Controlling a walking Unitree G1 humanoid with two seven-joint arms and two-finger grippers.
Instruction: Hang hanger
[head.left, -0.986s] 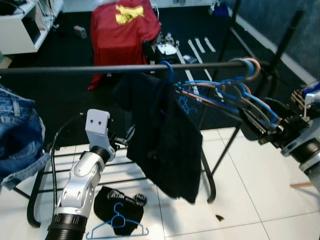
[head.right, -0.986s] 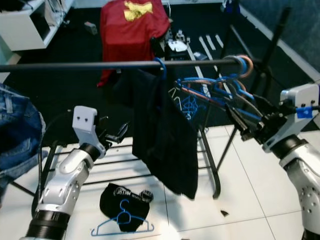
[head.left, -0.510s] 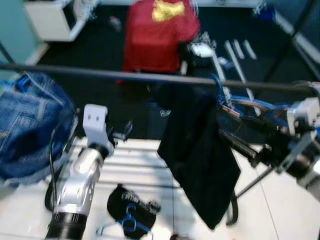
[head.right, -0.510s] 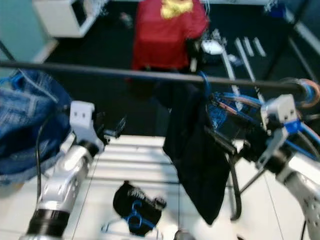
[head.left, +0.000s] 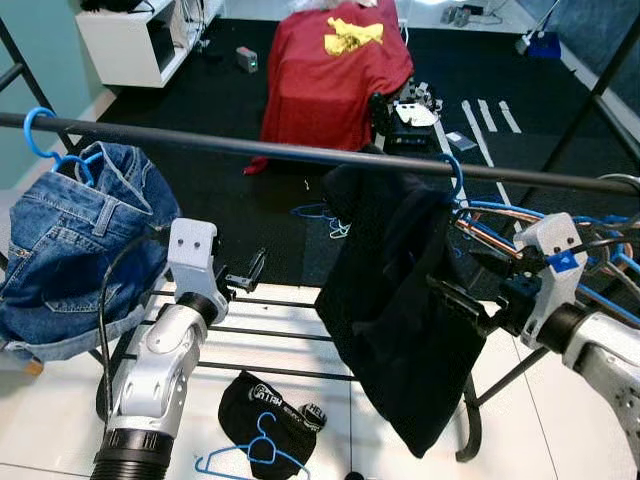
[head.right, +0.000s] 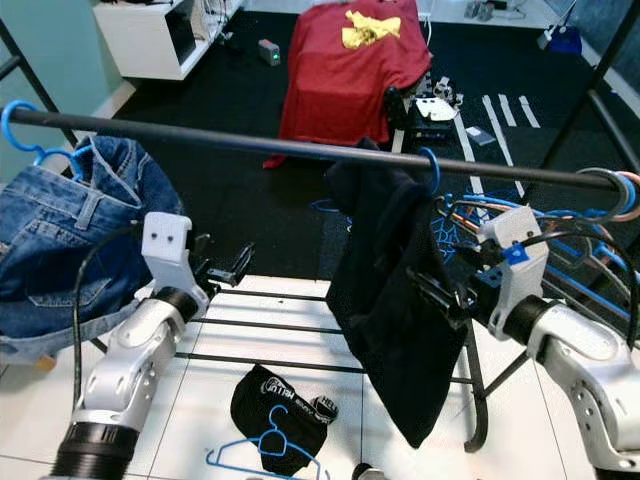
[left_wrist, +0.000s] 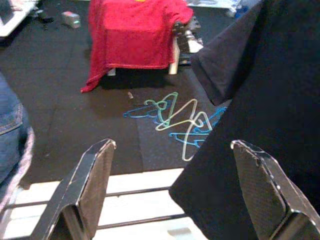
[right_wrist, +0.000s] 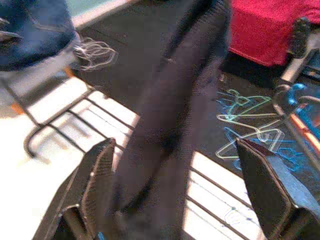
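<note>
Left eye: black garment (head.left: 405, 300) already hangs on its blue hanger (head.left: 455, 178) from the rail (head.left: 250, 148). Right gripper (head.left: 455, 297) sits against the cloth at 3 o'clock; pulling away could snag it and drag the hanger off.

Right eye: left gripper (head.right: 232, 270) idles at 9 o'clock, jeans (head.right: 60, 240) beyond. Spare hanger (head.right: 265, 450) on a black bag (floor clutter).

Left wrist: fingers (left_wrist: 90, 185) spread, empty.

Right wrist: fingers (right_wrist: 97, 180) spread, cloth between, blurry, probably not gripped.
</note>
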